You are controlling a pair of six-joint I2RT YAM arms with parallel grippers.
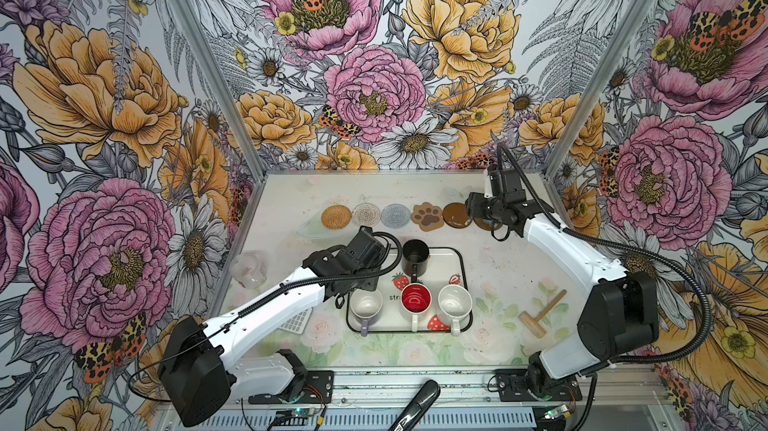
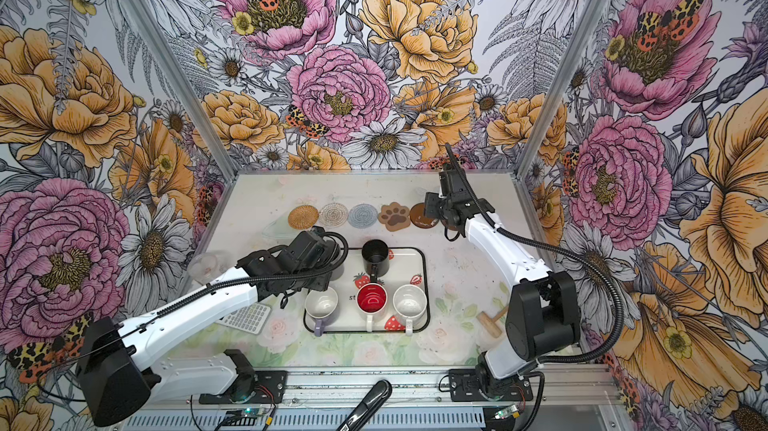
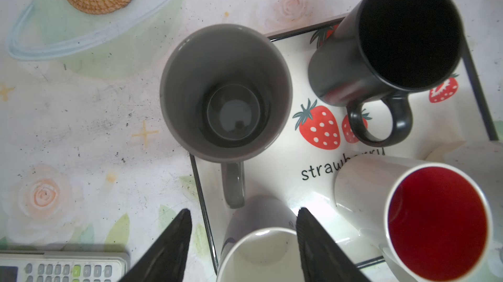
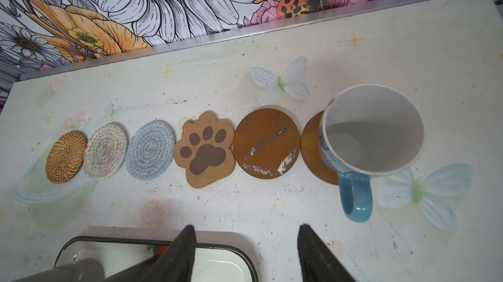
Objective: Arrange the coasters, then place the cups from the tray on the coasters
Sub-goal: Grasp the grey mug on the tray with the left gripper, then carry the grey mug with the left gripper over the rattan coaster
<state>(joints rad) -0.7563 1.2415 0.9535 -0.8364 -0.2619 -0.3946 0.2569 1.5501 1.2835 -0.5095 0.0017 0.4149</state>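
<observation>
White left arm [image 1: 270,304] bends over the tray [image 1: 444,262], right arm [image 1: 557,246] reaches toward the worktop's [image 1: 498,283] far-right corner in a top view; left wrist view: left end effector [image 3: 243,210] parted above the lavender mug [image 3: 258,220]; right wrist view: right end effector [image 4: 247,226] parted, light blue mug [image 4: 373,131] on brown disc [image 4: 313,147].

The tray [image 3: 283,155] bore the black printed word "strawberry", its end partly hidden by a red-lined mug [image 3: 424,220]. In a top view, only "stra" showed on the tray [image 1: 444,260].
</observation>
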